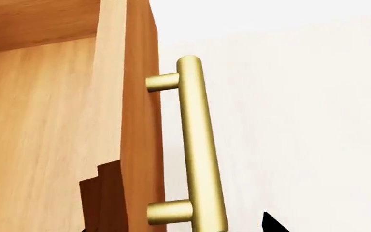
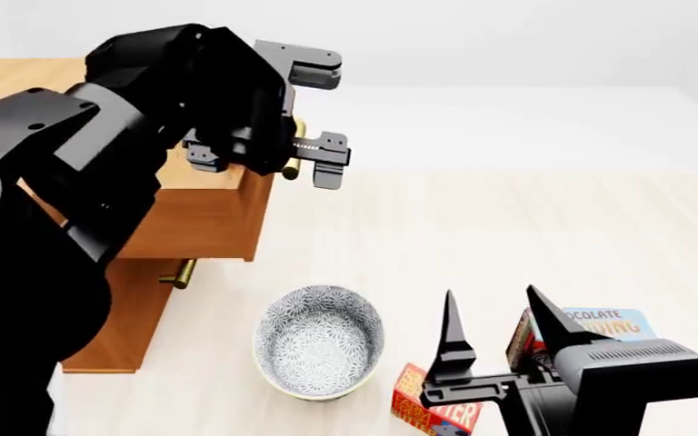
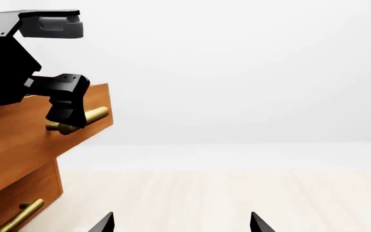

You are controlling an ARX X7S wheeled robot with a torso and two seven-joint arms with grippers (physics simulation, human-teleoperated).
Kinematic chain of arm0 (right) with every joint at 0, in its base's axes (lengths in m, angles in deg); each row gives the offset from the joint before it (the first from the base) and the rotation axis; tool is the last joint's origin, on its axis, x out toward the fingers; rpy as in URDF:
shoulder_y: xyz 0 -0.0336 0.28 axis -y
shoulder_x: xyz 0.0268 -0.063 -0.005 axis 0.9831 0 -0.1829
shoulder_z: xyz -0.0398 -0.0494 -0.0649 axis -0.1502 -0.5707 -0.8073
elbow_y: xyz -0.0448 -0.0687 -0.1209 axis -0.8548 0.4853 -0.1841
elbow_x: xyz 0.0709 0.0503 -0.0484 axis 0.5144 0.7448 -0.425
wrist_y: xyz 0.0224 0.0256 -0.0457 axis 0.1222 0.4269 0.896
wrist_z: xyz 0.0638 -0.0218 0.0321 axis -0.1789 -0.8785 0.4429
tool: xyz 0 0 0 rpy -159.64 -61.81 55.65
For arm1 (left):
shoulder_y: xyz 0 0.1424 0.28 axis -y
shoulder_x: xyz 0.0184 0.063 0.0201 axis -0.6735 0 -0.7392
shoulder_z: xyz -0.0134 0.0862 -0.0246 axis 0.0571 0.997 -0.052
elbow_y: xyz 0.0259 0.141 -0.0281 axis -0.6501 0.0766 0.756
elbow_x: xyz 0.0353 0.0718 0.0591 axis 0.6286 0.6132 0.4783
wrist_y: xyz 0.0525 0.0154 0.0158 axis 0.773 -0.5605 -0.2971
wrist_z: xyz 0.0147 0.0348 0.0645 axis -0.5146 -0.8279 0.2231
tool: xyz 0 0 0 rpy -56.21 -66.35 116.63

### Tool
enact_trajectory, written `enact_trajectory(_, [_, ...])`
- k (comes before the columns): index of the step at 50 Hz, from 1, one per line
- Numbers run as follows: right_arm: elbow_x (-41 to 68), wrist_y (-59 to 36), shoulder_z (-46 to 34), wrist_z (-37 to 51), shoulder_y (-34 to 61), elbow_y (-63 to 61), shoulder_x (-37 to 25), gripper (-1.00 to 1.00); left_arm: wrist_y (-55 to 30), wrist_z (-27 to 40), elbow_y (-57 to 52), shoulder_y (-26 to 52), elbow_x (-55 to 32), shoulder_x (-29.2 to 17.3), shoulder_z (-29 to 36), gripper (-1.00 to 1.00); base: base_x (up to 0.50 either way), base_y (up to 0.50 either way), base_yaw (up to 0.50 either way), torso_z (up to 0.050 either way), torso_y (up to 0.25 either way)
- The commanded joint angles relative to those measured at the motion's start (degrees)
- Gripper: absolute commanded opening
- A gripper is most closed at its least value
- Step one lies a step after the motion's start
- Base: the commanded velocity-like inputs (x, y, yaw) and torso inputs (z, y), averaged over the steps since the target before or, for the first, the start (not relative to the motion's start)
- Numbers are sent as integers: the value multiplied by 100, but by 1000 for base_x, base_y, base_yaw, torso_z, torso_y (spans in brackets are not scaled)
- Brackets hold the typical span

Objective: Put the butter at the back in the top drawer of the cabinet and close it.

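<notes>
With the top drawer [image 2: 204, 213] pulled out of the cabinet [image 2: 119, 318], the left gripper [image 2: 306, 113] hangs spread beside its brass handle [image 1: 198, 145]; the right gripper [image 2: 494, 331], also spread, hovers above the butter [image 2: 428, 413] beside the patterned bowl [image 2: 321, 341].

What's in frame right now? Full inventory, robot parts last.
cabinet: 1, light-brown wood, far left of the head view.
top drawer: 1, light-brown wood, pulled out from the cabinet front.
brass bar handle: 1 on the top drawer, beside the left pincer; a second on a lower drawer.
bowl: 1, grey-white patterned, on the floor in front of the cabinet.
butter: 1, red-orange box, beside the bowl, below the right pincer.
chocolate pudding box: 1, blue and brown, behind the right pincer, partly hidden.
left pincer: black, open, at the top drawer's handle, not closed on it.
right pincer: black, open, empty, above the butter.
</notes>
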State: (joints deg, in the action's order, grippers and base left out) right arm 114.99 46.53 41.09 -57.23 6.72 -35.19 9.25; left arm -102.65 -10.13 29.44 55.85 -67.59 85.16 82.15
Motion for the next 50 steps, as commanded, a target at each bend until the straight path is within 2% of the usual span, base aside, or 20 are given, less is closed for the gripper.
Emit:
enact_trajectory(1, [18,84,28,-11,-71,-3,-38,100,291,168,-436,125,-987,41,465,100,0,0,0,0,0])
enact_trajectory(34, [103,119,107,56,-158,-151,-175,100,651,288,-802,253,-2112,41,429,100,0,0,0,0,0])
enact_trajectory(50, [114,303,179,21,-300,-112,-224,100,827,418,-1163,331,-2261,41,406,100,0,0,0,0,1])
